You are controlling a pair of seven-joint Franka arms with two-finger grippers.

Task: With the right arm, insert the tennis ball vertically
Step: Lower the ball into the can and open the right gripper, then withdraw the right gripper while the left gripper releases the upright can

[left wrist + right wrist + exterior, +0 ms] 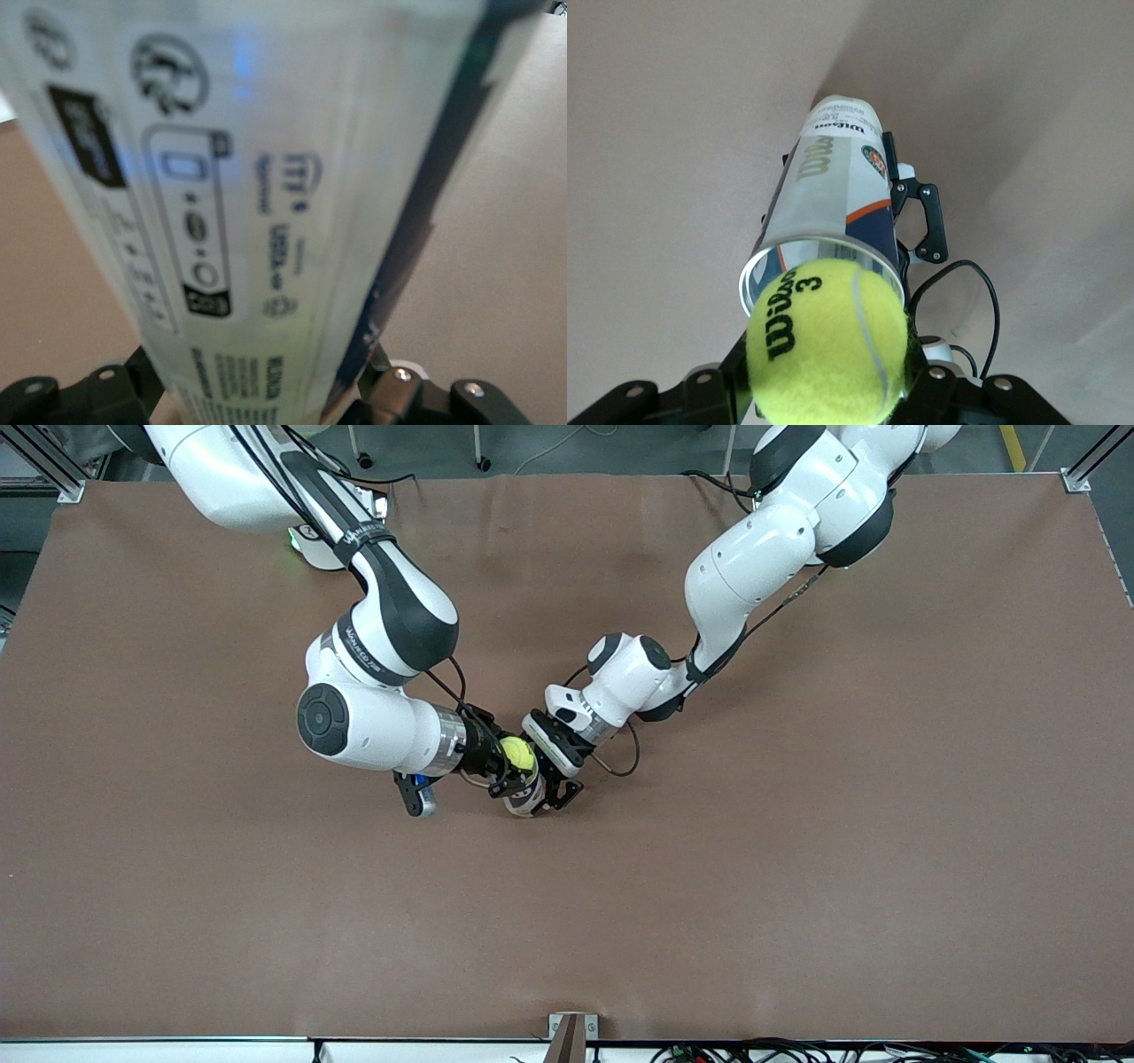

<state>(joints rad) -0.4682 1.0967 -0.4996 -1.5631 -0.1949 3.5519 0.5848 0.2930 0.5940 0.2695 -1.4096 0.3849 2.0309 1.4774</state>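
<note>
The front view barely shows the can [529, 797], but the right wrist view gives the full clear tube [829, 190] with its open mouth right at the tennis ball [827, 341]. Right end effector [512, 766] pinches that ball at frame centre. Left end effector [556, 784] clamps the tube over the bench [797, 850].

1. Table [797, 886]: one broad, flat top under a plain brown covering, running the full width of the front view.
2. Tube [524, 799]: clear tennis-ball can with printed label, standing upright near the table's middle, its base apparently resting on the brown surface.
</note>
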